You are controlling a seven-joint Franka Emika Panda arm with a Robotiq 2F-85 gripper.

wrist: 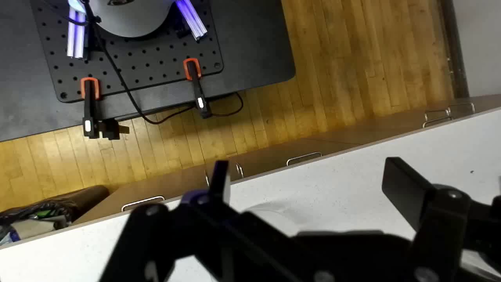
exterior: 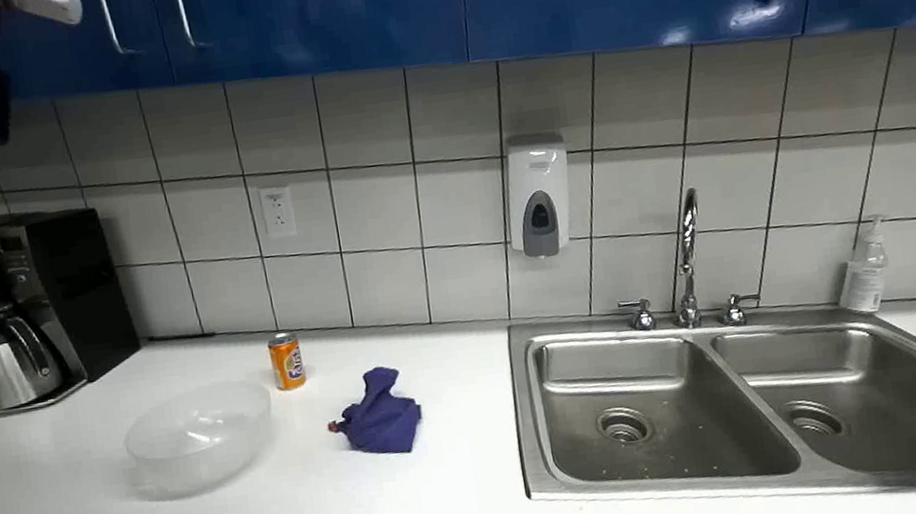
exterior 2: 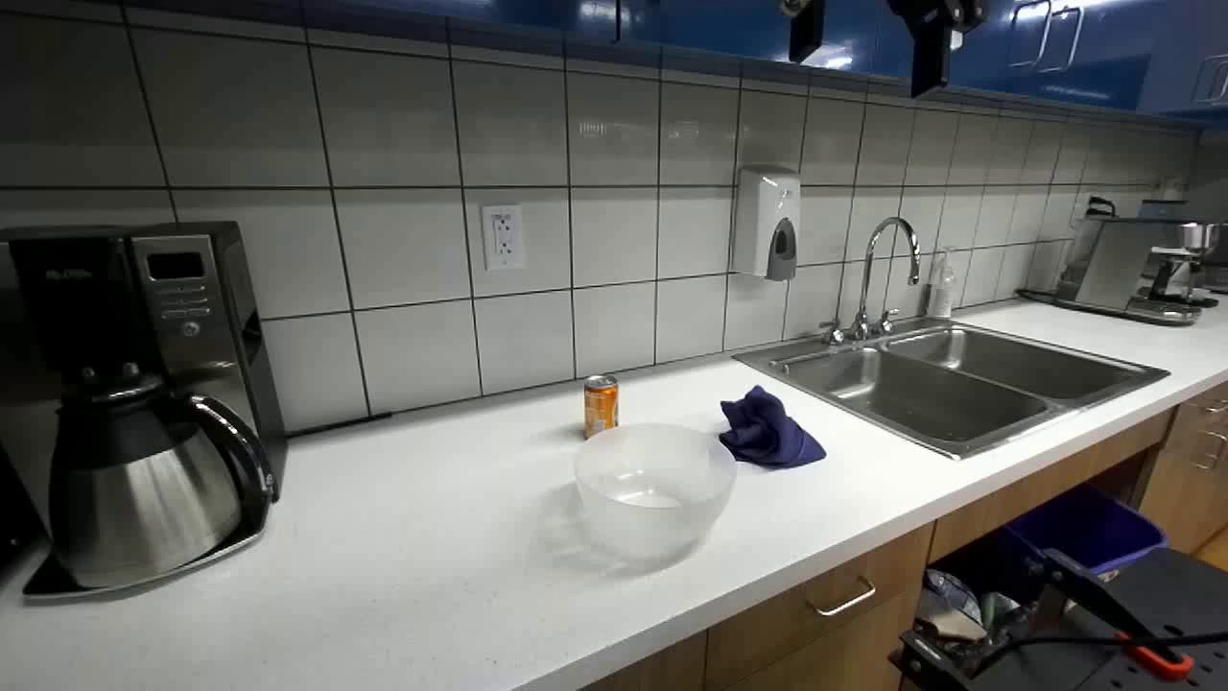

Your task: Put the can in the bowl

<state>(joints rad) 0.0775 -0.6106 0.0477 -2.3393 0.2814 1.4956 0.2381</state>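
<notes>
An orange can stands upright on the white counter near the tiled wall; it also shows in an exterior view behind the bowl. The translucent bowl sits upright on the counter, nearer the front edge, and also shows in an exterior view. Nothing shows inside it. A small part of its rim shows in the wrist view; the rest is hidden behind the gripper. My gripper is open with nothing between its fingers. It is high above the counter, apart from can and bowl. The can is not visible in the wrist view.
A purple cloth lies crumpled right of the can. A coffee maker with a metal carafe stands at the left end. A double sink with faucet is at the right. Blue cabinets hang above the counter.
</notes>
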